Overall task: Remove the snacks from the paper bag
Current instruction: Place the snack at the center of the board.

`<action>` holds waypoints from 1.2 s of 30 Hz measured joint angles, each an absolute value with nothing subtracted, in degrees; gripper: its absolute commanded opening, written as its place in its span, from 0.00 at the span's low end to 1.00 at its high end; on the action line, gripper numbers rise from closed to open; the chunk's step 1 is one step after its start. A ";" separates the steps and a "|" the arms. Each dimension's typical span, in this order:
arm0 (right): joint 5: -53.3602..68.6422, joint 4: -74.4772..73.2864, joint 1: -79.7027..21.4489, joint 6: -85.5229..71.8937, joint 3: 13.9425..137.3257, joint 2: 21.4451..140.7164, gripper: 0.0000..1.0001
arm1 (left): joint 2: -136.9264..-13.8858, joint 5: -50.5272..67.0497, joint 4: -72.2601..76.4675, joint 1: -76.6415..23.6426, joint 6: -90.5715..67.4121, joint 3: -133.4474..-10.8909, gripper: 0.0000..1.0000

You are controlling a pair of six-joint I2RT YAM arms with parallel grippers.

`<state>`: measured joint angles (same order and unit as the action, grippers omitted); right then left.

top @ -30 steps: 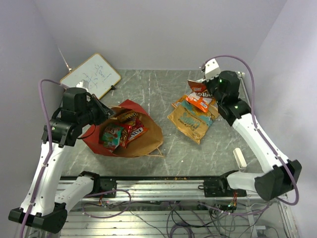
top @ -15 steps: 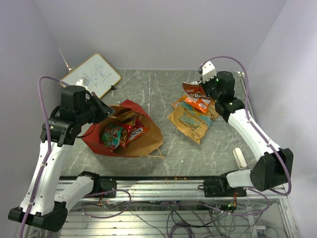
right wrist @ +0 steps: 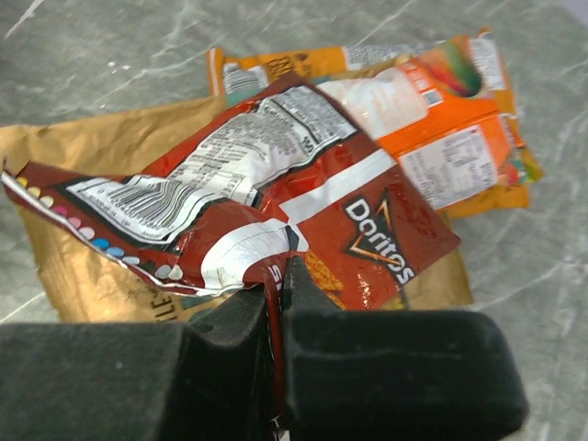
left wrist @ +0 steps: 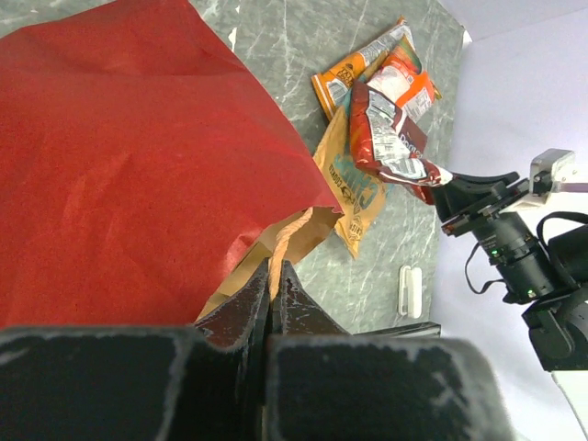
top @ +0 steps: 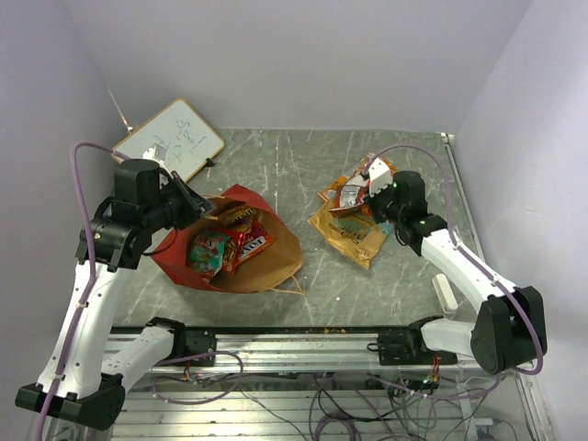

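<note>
The paper bag (top: 276,255) lies on its side at the left, red outside (left wrist: 119,165), its brown mouth open towards the middle. Four snacks show inside: a teal one (top: 207,250), two red ones (top: 250,243) and a yellow-brown one (top: 237,216). My left gripper (left wrist: 273,274) is shut on the bag's thin tan handle at the upper rim (top: 197,207). My right gripper (right wrist: 278,276) is shut on the edge of a red Doritos packet (right wrist: 303,202), held over a tan packet (right wrist: 83,248) and an orange packet (right wrist: 432,119) that lie on the table (top: 352,195).
A white whiteboard (top: 170,140) leans at the back left corner. A small white block (top: 446,294) lies near the right arm's base. A second orange packet (right wrist: 303,60) sits behind the pile. Purple walls close in on three sides, and a metal rail (top: 303,344) runs along the front.
My right gripper has carried the Doritos packet from the back right down and towards the front, over the pile of packets. The left arm and the bag have barely moved.
</note>
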<state>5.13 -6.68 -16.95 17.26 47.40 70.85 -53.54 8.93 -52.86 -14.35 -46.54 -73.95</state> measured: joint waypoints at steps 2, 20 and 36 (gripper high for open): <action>6.52 -6.70 -17.39 16.40 46.33 70.87 0.00 | -53.39 9.13 -52.58 -14.35 -46.96 -73.52 0.07; 13.56 -9.26 -21.12 -0.43 35.66 73.63 0.53 | -50.39 9.23 -51.86 -14.35 -50.04 -70.54 0.07; 22.98 -13.65 -21.19 -0.49 39.81 66.26 0.77 | -49.76 9.80 -50.19 -14.35 -51.79 -68.69 0.07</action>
